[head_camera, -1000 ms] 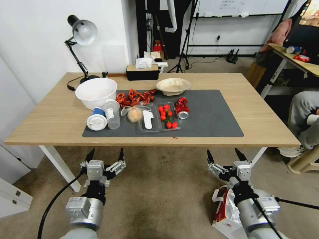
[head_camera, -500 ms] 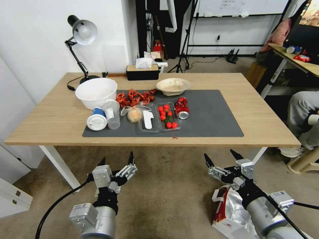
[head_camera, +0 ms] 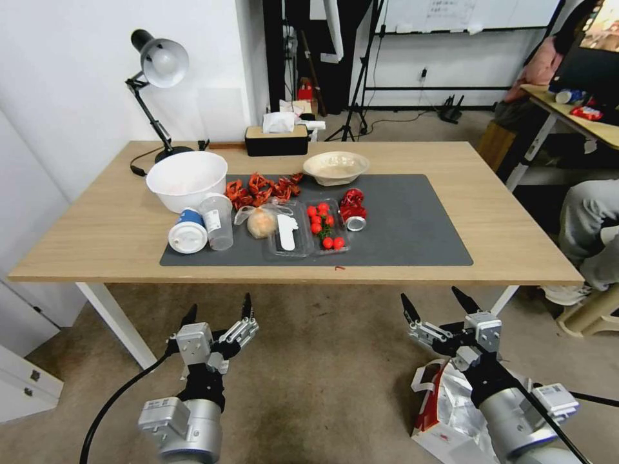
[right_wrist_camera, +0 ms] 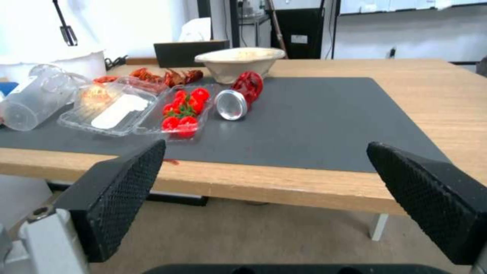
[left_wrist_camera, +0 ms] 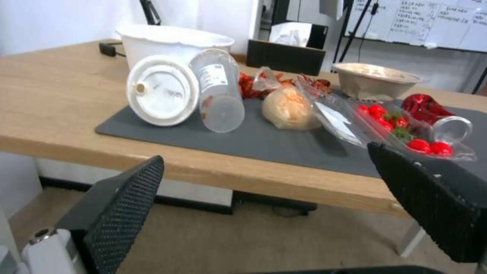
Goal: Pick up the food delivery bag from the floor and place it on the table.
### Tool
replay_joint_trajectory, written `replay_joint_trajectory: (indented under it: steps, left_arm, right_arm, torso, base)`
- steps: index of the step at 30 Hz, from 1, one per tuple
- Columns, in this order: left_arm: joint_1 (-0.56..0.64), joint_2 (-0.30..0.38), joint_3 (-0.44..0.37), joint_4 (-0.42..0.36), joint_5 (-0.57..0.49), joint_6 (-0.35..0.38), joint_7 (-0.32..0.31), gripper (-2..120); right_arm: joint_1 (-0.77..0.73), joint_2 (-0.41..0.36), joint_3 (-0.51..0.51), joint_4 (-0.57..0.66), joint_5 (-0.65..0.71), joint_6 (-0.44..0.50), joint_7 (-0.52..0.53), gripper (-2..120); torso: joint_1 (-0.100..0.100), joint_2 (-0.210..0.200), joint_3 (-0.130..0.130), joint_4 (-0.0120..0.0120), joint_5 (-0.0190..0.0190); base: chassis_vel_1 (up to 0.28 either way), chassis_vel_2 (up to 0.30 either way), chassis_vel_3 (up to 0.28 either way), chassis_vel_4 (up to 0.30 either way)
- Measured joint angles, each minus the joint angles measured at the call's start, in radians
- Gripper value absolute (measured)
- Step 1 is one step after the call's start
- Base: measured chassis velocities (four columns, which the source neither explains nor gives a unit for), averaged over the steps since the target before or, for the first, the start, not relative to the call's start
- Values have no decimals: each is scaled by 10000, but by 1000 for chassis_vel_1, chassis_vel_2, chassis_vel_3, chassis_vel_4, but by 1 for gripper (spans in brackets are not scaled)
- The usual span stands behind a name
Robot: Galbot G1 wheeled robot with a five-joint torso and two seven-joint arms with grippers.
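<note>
The large white boxy paper food delivery bag, with red side panels and crinkly silver foil lining, stands on the mottled brownish-grey carpet-like floor at the lower right of the head view, its mouth open upward; partly covered by the right arm, contents not discernible. The right hand hangs just above the bag's upper edge, fingers spread wide, holding nothing. The left hand hangs at the lower left centre, above bare floor, fingers likewise spread and empty. Both hands sit below the near edge of the big rectangular light-wood counter with white angled legs.

On the dark grey mat covering the counter's middle:
- Large white round bowl, upper left of the mat; no contents visible.
- White-lidded cup with blue wall, lying on its side.
- Clear plastic cup, also tipped over, apparently empty.
- Clear plastic bag holding a pale round bun.
- Open clear plastic clamshell tray with a flat white piece in one half and red cherry tomatoes in the other.
- Red drinks can, on its side, silver end toward the camera.
- Beige pulp bowl, at the mat's far edge; contents cannot be judged.
- Red crayfish pieces, loose on the mat between the two bowls.
</note>
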Motion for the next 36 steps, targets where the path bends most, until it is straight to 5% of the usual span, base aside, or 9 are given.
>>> replay_joint_trajectory:
  steps: [14,36]
  left_arm:
    - [-33,43,-75,126,-186,-102,-352,100]
    - [-8,65,-170,40,-274,18,-477,100]
  right_arm:
    - [-54,25,-24,-90,-89,124,-5,100]
    - [-47,52,-97,-187,-172,148,-50,100]
  torso:
    - [-7,-19,-10,0,0]
    - [-499,-1128,-627,-1,0]
  base:
    - [0,0,0,0]
    - [0,0,0,0]
